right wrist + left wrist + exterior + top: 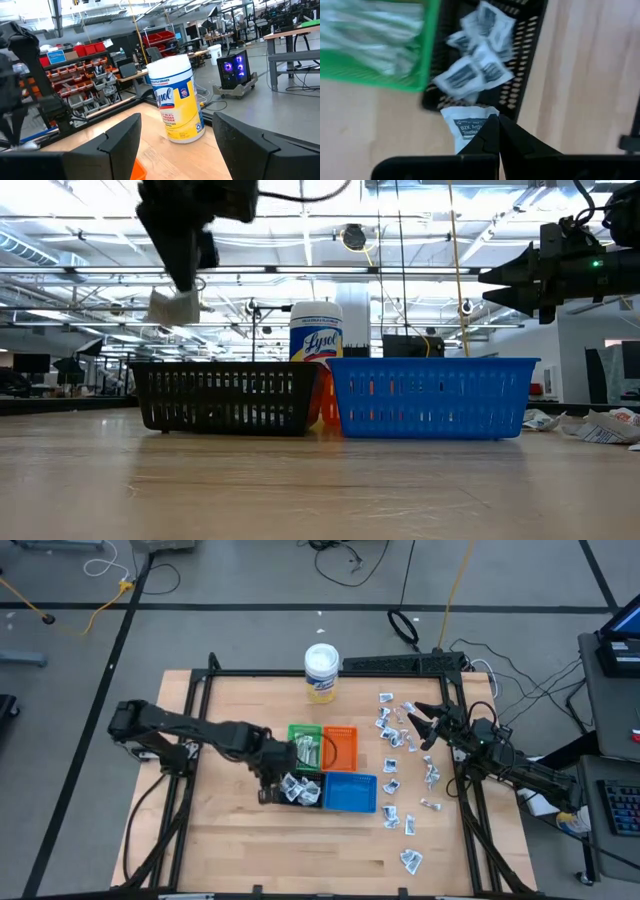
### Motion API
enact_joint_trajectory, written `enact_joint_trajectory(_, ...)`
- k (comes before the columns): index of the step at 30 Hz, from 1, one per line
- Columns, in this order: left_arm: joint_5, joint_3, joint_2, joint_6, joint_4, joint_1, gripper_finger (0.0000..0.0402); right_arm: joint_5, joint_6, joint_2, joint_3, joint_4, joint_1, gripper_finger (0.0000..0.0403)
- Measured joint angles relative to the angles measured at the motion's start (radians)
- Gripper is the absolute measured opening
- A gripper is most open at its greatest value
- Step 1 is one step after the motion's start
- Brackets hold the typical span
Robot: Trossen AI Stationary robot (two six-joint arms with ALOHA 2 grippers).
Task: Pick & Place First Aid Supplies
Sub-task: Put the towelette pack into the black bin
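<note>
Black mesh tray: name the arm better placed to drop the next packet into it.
Left. Its end effector is shut on a small white printed packet just above the black mesh tray; the right end effector hangs open and empty over the scattered packets.

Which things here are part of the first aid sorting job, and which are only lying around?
Part of the job:
- packet held by the left gripper above the black tray
- loose packets under the open right gripper
- green tray, orange tray, blue tray

Lying about:
- Lysol tub
- cables
</note>
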Motion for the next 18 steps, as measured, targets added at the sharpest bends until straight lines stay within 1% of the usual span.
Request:
enact_joint_trajectory(5,-0.005,0.082,0.126,-0.008,0.005,-0.018,0.0000,0.000,0.000,0.000,0.000,0.000,0.000,0.0242)
enact_joint_trajectory(9,-0.047,0.152,0.220,0.016,0.006,-0.022,0.0000,0.000,0.000,0.000,0.000,0.000,0.000,0.0242)
enact_joint_trajectory(12,-0.058,0.200,0.274,0.036,0.008,-0.021,0.0000,0.000,0.000,0.000,0.000,0.000,0.000,0.0242)
enact_joint_trajectory(15,-0.057,0.223,0.313,0.022,0.007,-0.021,0.0001,0.000,0.000,0.000,0.000,0.000,0.000,0.0242)
enact_joint_trajectory(18,-0.026,0.231,0.325,-0.010,-0.004,-0.021,0.0025,0.000,0.000,0.000,0.000,0.000,0.000,0.0242)
